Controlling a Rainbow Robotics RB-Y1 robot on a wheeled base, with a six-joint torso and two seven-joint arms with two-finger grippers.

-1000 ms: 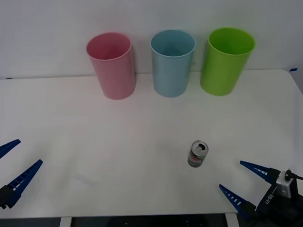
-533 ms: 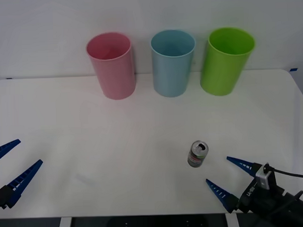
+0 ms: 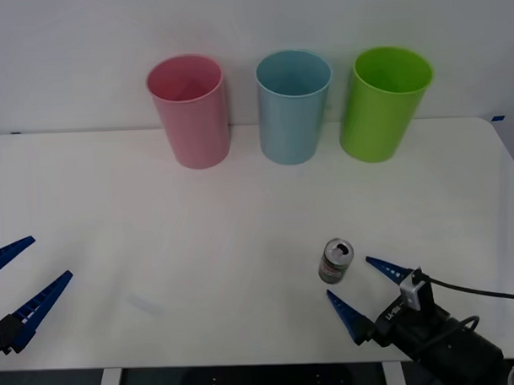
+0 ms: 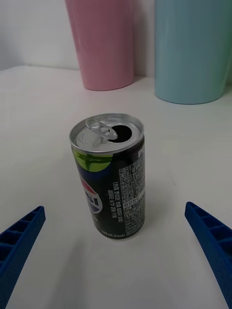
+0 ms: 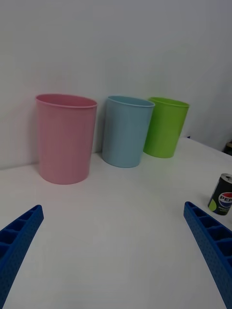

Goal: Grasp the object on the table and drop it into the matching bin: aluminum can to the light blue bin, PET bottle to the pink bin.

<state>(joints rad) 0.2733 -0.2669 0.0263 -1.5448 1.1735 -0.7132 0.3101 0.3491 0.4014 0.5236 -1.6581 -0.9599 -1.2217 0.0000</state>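
The right tool [image 3: 363, 292] sits low at the near edge of the surface [image 3: 157, 221], its two blue fingers spread wide with nothing between them. Straight ahead of it, just beyond the fingertips and roughly centred on the gap, stands the aluminum can [image 3: 335, 261]; the right wrist view shows the can [image 4: 108, 174] upright between the lines of the two fingers but not yet within them, so neither finger touches it. Its long axis is vertical, pull-tab top up and the mouth open, which suits a side pinch across the body once the tool moves forward. This arm is clearly the nearer one; the left tool [image 3: 15, 290], likewise spread and empty, waits well away at the opposite near corner.

The can's dark label carries the round Pepsi emblem with a lime green patch above it, and a panel of small white print too fine to read.

Farther out, past the can at the back of the surface, stand the pink bin [image 3: 189, 110], the light blue bin [image 3: 294, 105] and a lime green bin [image 3: 384, 102] in a row; the light blue one, the can's proper target, lies ahead of the right tool and slightly toward the left arm's side
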